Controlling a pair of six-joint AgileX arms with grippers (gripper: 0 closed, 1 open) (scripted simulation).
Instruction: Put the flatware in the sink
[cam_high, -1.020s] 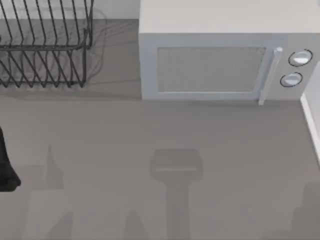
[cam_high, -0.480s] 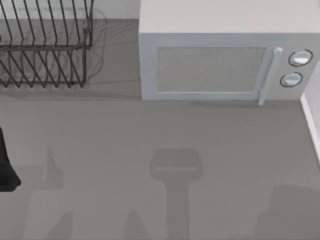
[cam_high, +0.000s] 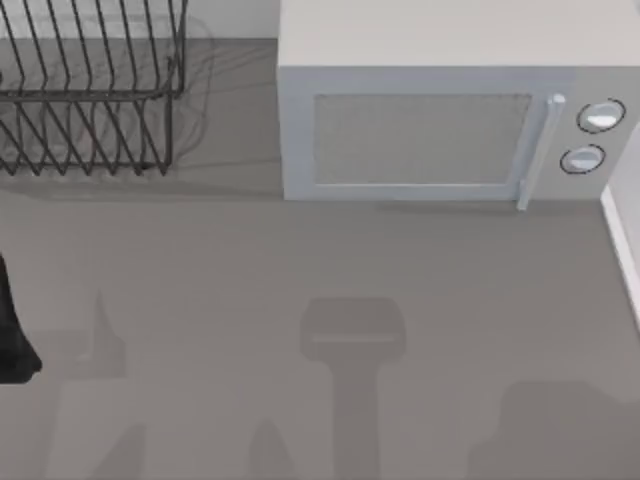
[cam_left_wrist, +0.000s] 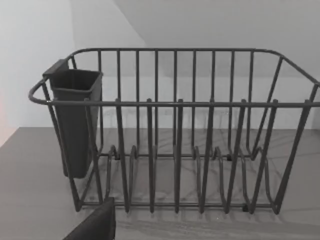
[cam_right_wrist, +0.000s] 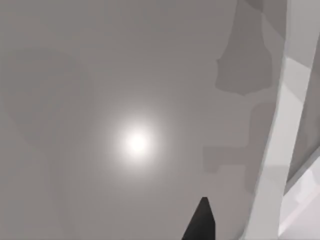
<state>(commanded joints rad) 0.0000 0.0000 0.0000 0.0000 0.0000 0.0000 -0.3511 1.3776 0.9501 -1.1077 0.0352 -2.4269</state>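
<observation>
The flatware and the sink are out of view. A dark part of my left arm (cam_high: 14, 330) sits at the table's left edge. In the left wrist view, a dark tip of my left gripper (cam_left_wrist: 97, 225) shows low in front of a black wire dish rack (cam_left_wrist: 175, 130). A dark utensil cup (cam_left_wrist: 75, 120) hangs on one end of that rack, and I cannot see into it. The right wrist view looks down on bare grey counter (cam_right_wrist: 100, 75), with a dark tip of my right gripper (cam_right_wrist: 200, 222) at the picture's lower edge.
The dish rack (cam_high: 90, 90) stands at the back left. A white microwave (cam_high: 450, 110) with its door shut takes up the back middle and right. A white edge (cam_high: 622, 240) borders the counter on the right. The grey counter (cam_high: 300, 260) stretches between them.
A broad shadow at the counter's front right has grown and slid leftward. The left arm has not moved.
</observation>
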